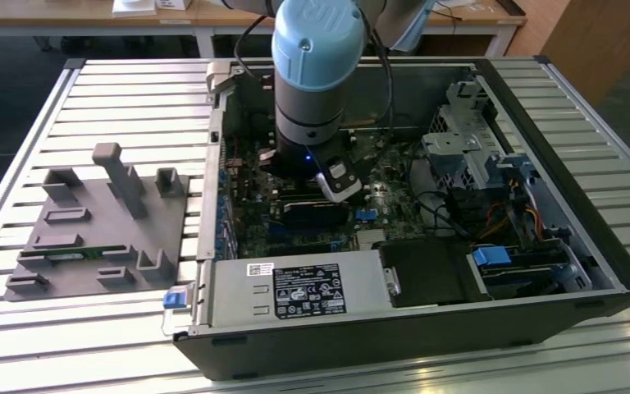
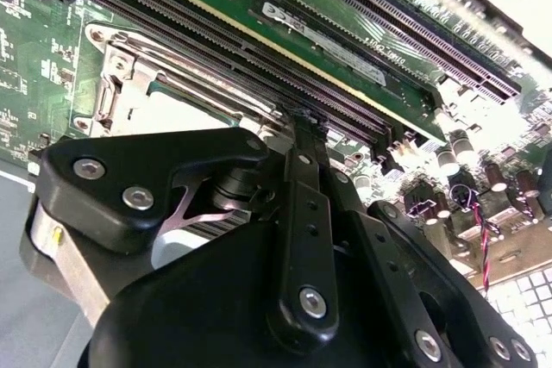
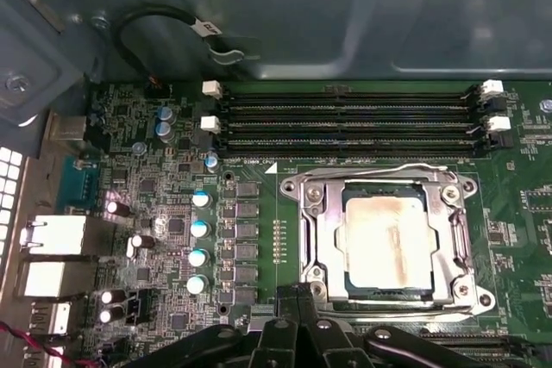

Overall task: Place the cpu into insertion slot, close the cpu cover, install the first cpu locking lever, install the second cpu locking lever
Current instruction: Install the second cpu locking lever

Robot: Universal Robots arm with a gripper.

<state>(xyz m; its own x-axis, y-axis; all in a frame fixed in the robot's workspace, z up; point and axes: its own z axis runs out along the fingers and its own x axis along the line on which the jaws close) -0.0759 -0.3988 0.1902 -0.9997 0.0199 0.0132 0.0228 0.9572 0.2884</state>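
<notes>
Item: cpu [image 3: 388, 243], flat square chip with dull silver top, seated in the insertion slot [image 3: 349, 286] on the green motherboard [image 3: 250, 213]; cpu cover [image 3: 317, 230], thin metal frame, lies closed around it. Memory slots [image 3: 345, 127] run at 12 o'clock of the socket. Pincer [image 3: 297, 303] hangs just at the socket's 6 o'clock edge, fingers drawn together, holding nothing. Handling, by judgement: chip light, stiff, smooth-topped, fragile underneath; take by opposite edges only. Cover springy; press on the frame, not the window.
</notes>
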